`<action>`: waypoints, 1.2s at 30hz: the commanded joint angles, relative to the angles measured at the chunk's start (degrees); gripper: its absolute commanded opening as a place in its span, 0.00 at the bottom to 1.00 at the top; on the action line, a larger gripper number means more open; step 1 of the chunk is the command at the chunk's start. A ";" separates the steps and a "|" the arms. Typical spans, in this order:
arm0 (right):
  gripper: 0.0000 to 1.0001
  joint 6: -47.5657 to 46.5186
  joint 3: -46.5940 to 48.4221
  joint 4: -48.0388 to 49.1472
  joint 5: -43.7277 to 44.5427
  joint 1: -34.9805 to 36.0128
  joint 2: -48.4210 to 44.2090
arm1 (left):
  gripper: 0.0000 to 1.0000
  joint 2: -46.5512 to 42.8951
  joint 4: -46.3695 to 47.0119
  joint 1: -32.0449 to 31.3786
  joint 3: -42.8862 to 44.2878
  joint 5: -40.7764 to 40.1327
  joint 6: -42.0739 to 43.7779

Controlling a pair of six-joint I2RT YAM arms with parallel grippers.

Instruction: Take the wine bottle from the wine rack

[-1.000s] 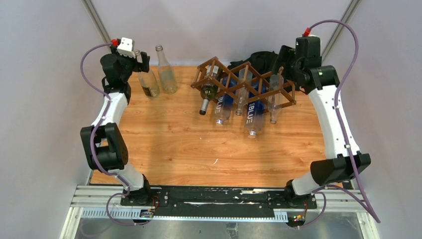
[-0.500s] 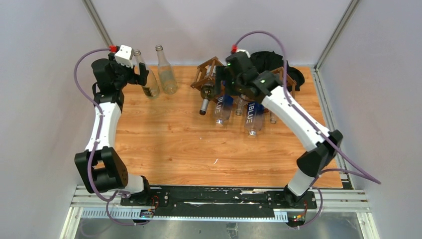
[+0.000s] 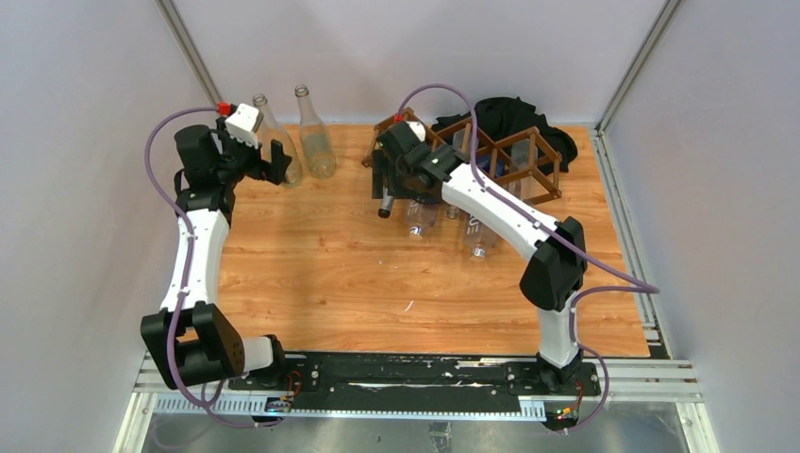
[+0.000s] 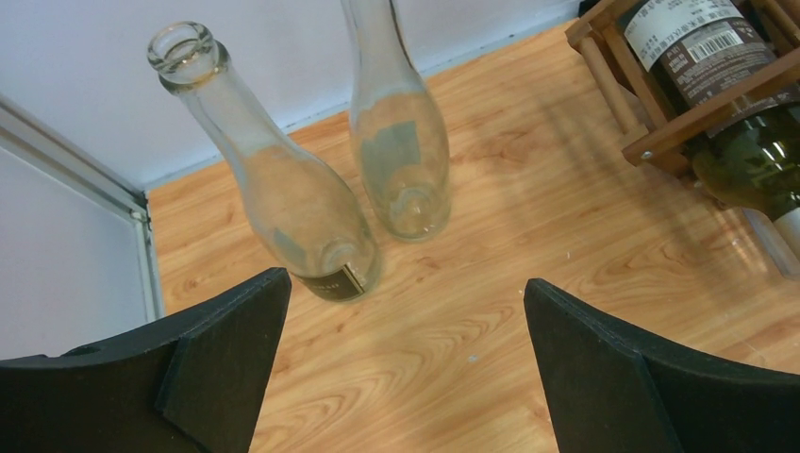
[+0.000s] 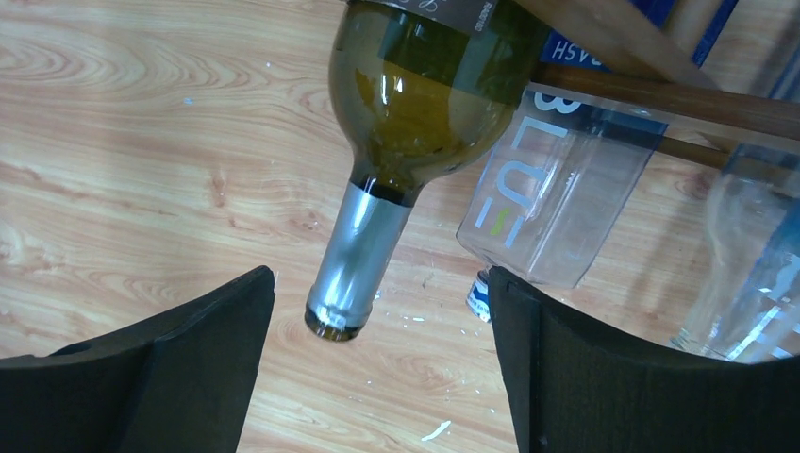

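— Hands first: how do they stand?
— The right hand (image 5: 377,321) is spread wide, with a finger on either side of the neck of the wine bottle (image 5: 420,85) and neither touching it. The left hand (image 4: 406,311) is spread too and holds nothing. It is off by two clear glass bottles (image 4: 311,217) standing upright on the worktop (image 5: 141,142).
— And the wine bottle itself?
— It lies in the end cell of the wine rack (image 4: 703,118), on the left arm's side. Its neck pokes out towards the arms and slopes down, and the mouth seems to hang just over the wood-grain worktop.
— How would it handle?
— It's dark green glass, round, smooth and stiff, and it may hold wine. I'd judge it heavy, slippery and breakable. The silver foil sleeve (image 5: 358,250) on the neck is narrow enough for the fingers to span. I'd grip there, close to the shoulder, and draw it straight out along the cell.
— What's beyond?
— Thin brown wooden slats crossing in diamonds, then clear bottles lettered in blue (image 5: 557,208) in the neighbouring cells. A crumpled black cloth (image 3: 514,111) lies behind.
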 commanded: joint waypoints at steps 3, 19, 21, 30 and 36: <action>0.84 1.90 2.44 0.48 1.68 0.44 4.32 | 1.00 -2.51 -1.16 0.42 -1.92 2.20 -0.19; 0.60 2.90 0.17 6.30 2.12 0.50 9.28 | 1.00 -4.28 -2.52 0.32 -3.23 5.40 -0.30; 0.55 2.74 -0.26 7.01 2.31 0.50 9.08 | 1.00 -3.96 -2.49 0.34 -3.05 6.07 -0.32; 0.21 2.72 -2.77 9.06 2.58 0.42 7.20 | 1.00 -2.06 -3.28 -3.04 -1.73 6.56 1.14; 0.05 3.41 -5.75 10.77 2.33 0.48 4.03 | 1.00 -3.10 -7.16 -6.06 -1.68 6.45 5.91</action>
